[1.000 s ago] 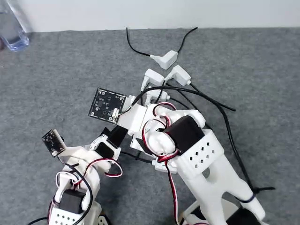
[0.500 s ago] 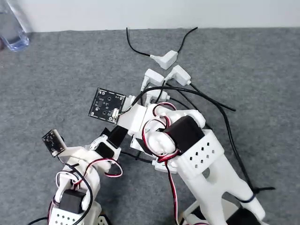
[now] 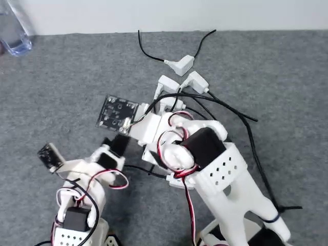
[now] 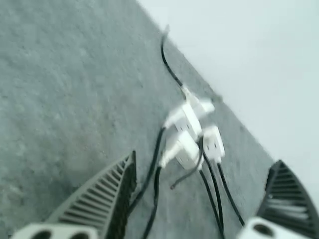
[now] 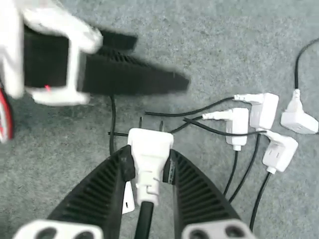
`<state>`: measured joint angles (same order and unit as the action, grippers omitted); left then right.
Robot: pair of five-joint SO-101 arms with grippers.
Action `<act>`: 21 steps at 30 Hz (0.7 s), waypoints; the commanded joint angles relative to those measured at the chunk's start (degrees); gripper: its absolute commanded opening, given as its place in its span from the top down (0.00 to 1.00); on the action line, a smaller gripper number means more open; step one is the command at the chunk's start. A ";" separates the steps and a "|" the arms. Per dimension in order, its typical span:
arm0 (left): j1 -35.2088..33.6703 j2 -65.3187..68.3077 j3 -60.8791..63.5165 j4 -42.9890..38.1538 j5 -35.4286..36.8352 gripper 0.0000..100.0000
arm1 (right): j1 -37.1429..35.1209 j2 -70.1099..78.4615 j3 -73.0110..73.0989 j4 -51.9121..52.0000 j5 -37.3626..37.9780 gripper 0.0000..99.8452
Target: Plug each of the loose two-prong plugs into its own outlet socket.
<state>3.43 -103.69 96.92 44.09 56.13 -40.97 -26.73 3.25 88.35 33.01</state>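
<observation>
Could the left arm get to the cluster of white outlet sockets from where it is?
Probably yes: the left gripper is open and faces the white outlet sockets, with only carpet and black cords lying between.

Plug (image 5: 149,154) glossy wht plastic; table cover (image 3: 51,77) rough grey cloth.

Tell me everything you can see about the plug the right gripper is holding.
The white plug looks like smooth plastic, boxy, with two thin metal prongs pointing away from the wrist and a black cord leaving its rear. The right gripper pinches its sides between black ribbed fingers, holding it over the grey mat.
</observation>
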 commanded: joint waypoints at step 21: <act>-16.00 -0.53 -0.48 22.24 -30.33 0.61 | 9.01 4.00 7.38 13.58 8.18 0.99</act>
<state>-7.21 -103.69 96.92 63.08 35.91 -32.44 -25.67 10.11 100.31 39.96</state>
